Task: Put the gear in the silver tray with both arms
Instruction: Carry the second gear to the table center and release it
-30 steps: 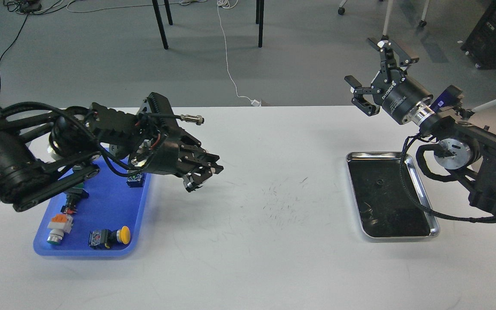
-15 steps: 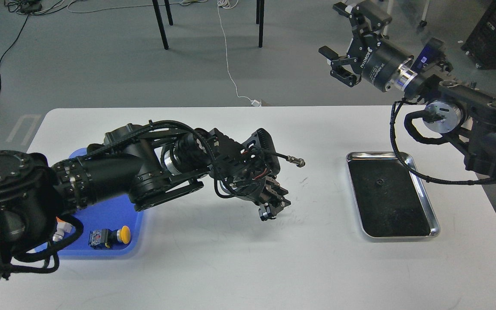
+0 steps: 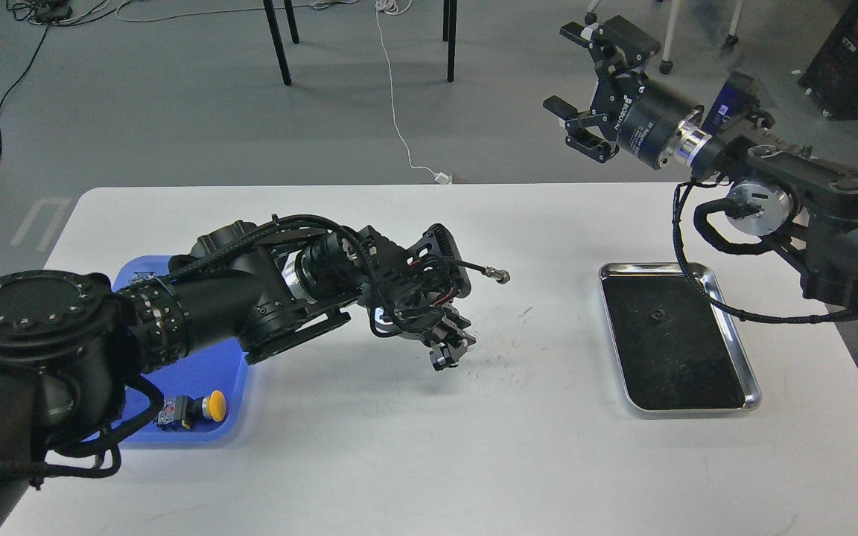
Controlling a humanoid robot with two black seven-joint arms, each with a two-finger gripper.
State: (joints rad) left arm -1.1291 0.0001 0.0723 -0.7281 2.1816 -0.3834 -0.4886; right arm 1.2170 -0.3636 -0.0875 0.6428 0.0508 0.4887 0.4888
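Left hand (image 3: 447, 350) clenched on a small dark gear (image 3: 442, 362), mid-table (image 3: 399, 447), well short of silver tray (image 3: 734, 335). Risk: the small part slips from its fingertip hold in transit. Right hand (image 3: 585, 89) released, raised beyond the table. Tray: shiny rounded rim, matte black floor.

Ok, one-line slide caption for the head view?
Left gripper carries a small dark part toward the silver tray; right gripper waits open.

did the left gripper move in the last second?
Yes. The left gripper went from beside the blue tray out over mid-table toward the silver tray, then eased slightly back left.
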